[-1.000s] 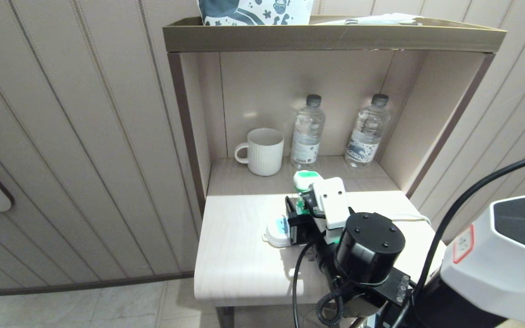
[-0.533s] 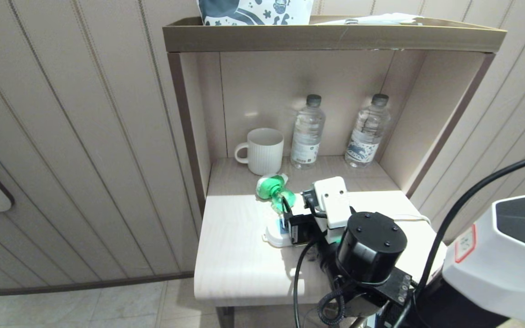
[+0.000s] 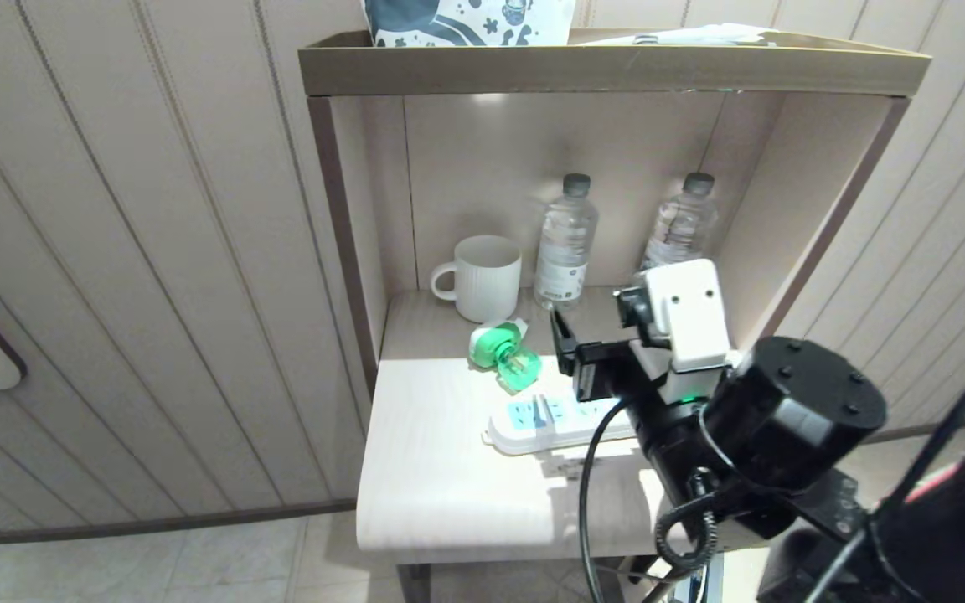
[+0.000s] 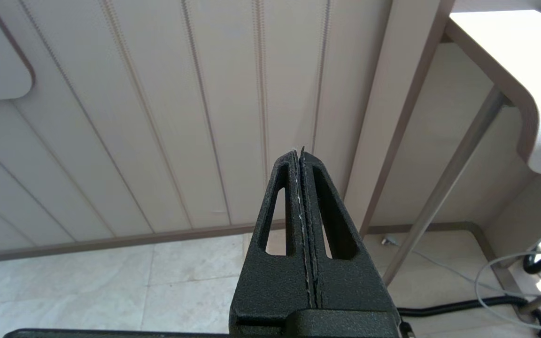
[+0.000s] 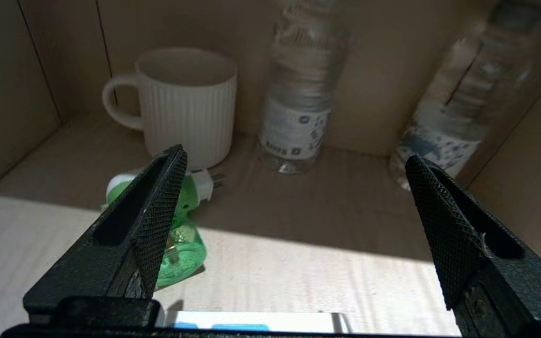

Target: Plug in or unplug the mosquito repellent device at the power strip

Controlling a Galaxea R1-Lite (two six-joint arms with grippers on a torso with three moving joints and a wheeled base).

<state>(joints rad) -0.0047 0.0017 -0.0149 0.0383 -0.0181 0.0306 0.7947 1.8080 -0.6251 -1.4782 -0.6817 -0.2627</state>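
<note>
Mosquito repellent device (image 3: 503, 355) lies on its side on the tabletop (image 3: 441, 486), unplugged, just behind the power strip (image 3: 554, 419); 1 second ago it stood upright in the right end effector (image 3: 565, 343), which is now raised clear, fingers spread wide and empty. Left end effector (image 4: 301, 157) pressed together, parked low beside the table. Behind: 1 mug (image 3: 482, 278), 2 water bottles (image 3: 565, 243).

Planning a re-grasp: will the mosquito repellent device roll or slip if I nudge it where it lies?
The mosquito repellent device lies on its side; its round bottle may roll. The smooth plastic looks slippery, probably light. The exposed prongs could snag.
</note>
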